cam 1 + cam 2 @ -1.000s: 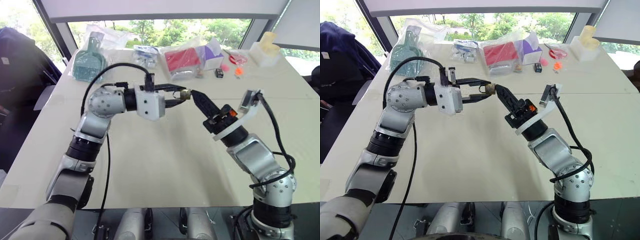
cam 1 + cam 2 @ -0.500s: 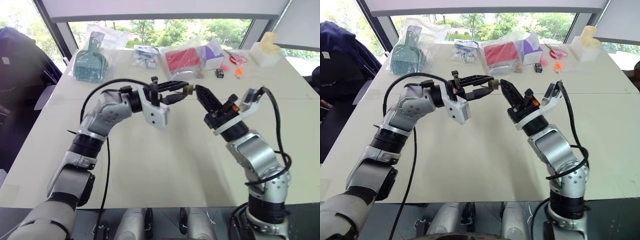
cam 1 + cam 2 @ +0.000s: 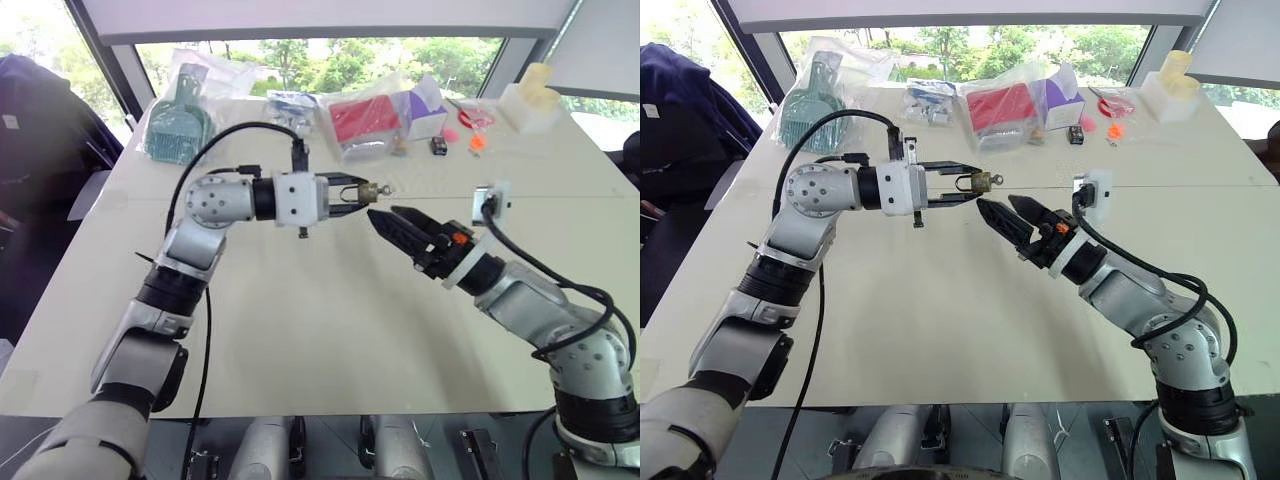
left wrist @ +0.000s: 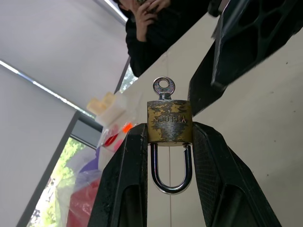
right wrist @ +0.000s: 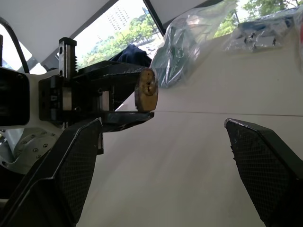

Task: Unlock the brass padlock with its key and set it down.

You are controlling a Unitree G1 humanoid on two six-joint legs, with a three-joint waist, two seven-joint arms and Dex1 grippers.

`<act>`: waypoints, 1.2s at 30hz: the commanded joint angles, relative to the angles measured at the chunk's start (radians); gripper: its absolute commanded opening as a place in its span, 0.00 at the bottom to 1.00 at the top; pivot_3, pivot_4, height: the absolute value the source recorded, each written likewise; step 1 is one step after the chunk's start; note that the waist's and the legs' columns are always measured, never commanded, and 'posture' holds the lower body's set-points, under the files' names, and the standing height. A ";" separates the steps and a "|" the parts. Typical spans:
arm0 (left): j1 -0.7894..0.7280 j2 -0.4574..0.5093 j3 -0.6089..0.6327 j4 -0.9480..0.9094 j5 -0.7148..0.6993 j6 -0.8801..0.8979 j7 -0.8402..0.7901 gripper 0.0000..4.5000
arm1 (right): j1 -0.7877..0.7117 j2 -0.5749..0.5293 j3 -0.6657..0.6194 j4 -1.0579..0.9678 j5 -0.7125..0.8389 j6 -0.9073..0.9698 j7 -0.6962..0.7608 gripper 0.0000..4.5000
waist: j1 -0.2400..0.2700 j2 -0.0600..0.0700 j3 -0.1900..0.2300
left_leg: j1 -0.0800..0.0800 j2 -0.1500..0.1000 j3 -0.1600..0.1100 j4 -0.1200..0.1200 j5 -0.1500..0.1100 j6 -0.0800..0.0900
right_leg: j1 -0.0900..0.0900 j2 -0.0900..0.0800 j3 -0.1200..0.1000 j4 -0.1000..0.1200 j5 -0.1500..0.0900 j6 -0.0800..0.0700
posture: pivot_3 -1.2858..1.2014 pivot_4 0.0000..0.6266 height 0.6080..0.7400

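Since a second ago the right gripper (image 3: 392,222) has let go of the key (image 4: 164,88) and dropped lower right, its fingers now spread wide. At centre frame, the left gripper (image 3: 362,194) stays clamped on the brass padlock (image 3: 369,192), held above the table (image 3: 300,330), long axis level, key end pointing right, shackle (image 4: 169,166) pointing left.

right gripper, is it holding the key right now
No, the right gripper is open with nothing between its fingers, while the key sits in the brass padlock held by the left gripper.
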 commanded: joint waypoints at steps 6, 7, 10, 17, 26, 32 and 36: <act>0.037 -0.004 -0.001 -0.093 -0.015 0.014 0.003 0.17 | -0.036 0.054 -0.023 0.020 -0.034 0.000 0.036 0.99 | 0.000 0.000 0.000 | 0.000 0.000 0.000 0.000 0.000 0.000 | 0.000 0.000 0.000 0.000 0.000 0.000 | 0.52 0.24 0.96; 0.038 -0.004 -0.002 -0.096 -0.016 0.014 0.004 0.17 | -0.036 0.059 -0.024 0.020 -0.032 0.003 0.037 0.99 | 0.000 0.000 0.000 | 0.000 0.000 0.000 0.000 0.000 0.000 | 0.000 0.000 0.000 0.000 0.000 0.000 | 0.52 0.24 0.96; 0.040 -0.005 -0.004 -0.104 -0.016 0.012 0.004 0.17 | -0.035 0.067 -0.023 0.021 -0.035 0.011 0.039 0.81 | 0.000 0.000 0.000 | 0.000 0.000 0.000 0.000 0.000 0.000 | 0.000 0.000 0.000 0.000 0.000 0.000 | 0.52 0.24 0.96; 0.036 -0.008 -0.005 -0.101 -0.009 0.002 0.007 0.17 | -0.027 0.081 -0.020 0.011 -0.034 0.031 0.045 0.01 | 0.000 0.000 0.000 | 0.000 0.000 0.000 0.000 0.000 0.000 | 0.000 0.000 0.000 0.000 0.000 0.000 | 0.52 0.24 0.96; 0.034 0.003 0.003 -0.090 -0.020 0.015 -0.007 0.85 | -0.028 0.096 -0.019 0.014 -0.050 0.042 0.043 0.00 | 0.000 0.000 0.000 | 0.000 0.000 0.000 0.000 0.000 0.000 | 0.000 0.000 0.000 0.000 0.000 0.000 | 0.52 0.24 0.96; 0.034 0.024 0.079 -0.119 -0.163 0.300 -0.021 0.99 | -0.027 0.105 -0.031 0.022 -0.071 0.043 0.038 0.00 | -0.002 0.000 0.000 | 0.000 0.000 0.000 0.000 0.000 -0.001 | 0.000 0.000 0.000 0.000 0.000 0.000 | 0.52 0.24 0.96; 0.019 0.028 0.116 -0.117 -0.209 0.404 -0.008 0.99 | -0.031 0.109 -0.035 0.026 -0.069 0.046 0.042 0.00 | -0.001 0.000 0.000 | 0.000 0.000 0.000 0.000 0.003 -0.005 | 0.000 0.000 0.000 0.000 0.000 0.000 | 0.52 0.24 0.96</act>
